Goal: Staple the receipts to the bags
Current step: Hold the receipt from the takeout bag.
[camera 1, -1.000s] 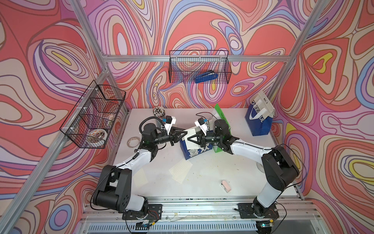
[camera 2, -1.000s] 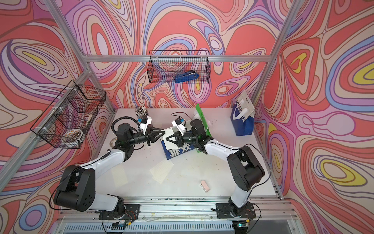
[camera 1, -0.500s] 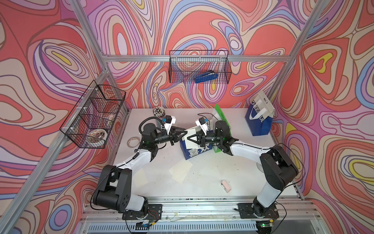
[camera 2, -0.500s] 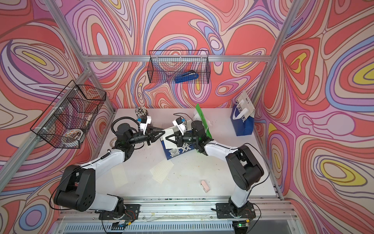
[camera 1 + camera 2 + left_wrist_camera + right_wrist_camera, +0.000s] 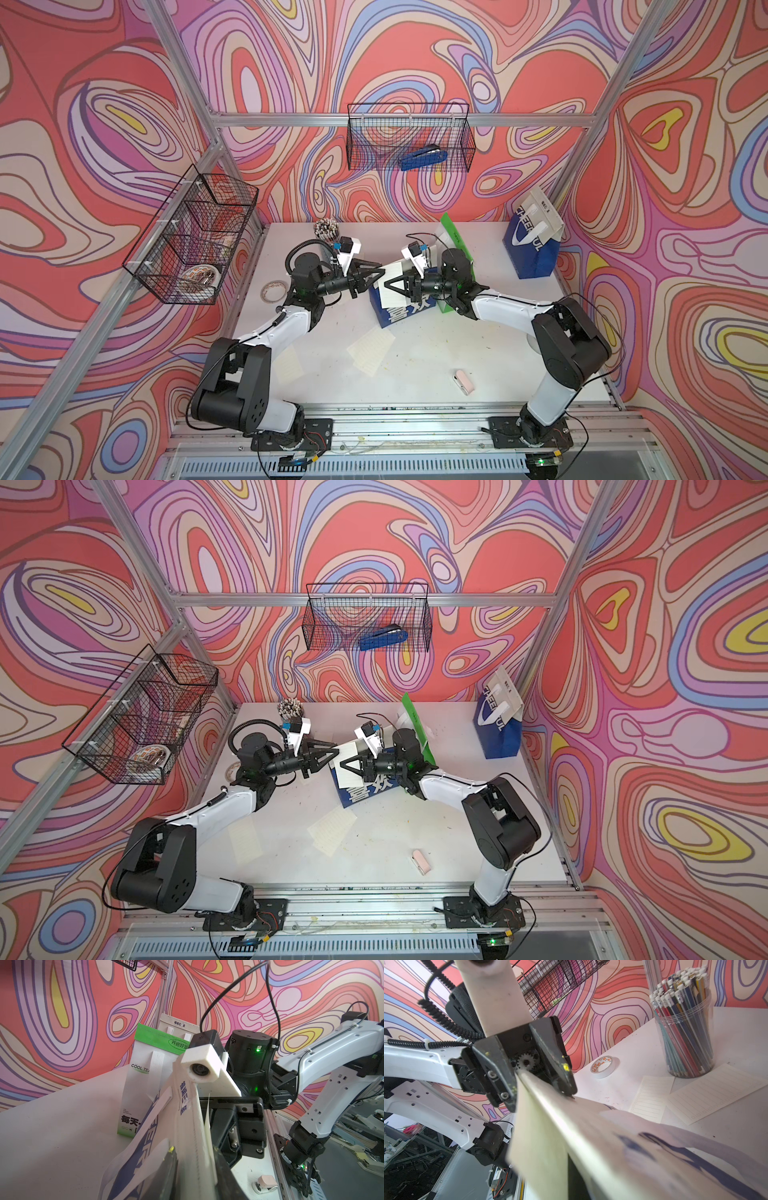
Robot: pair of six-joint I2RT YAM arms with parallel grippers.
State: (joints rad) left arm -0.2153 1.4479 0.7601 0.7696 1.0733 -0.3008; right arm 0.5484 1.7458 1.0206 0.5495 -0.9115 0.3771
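Receipt (image 5: 542, 1126): probably flimsy, tear-prone; your right gripper (image 5: 386, 286) pinches it to bag (image 5: 409, 313) rim, left gripper (image 5: 539, 1098) unclenched astride; hold near rim.

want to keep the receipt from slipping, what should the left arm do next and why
Probably close the left gripper on the receipt and the blue-white bag's rim: its jaws stand open around the top edge, while the right gripper is shut on the receipt there. That would free the right to let go and fetch a stapler.
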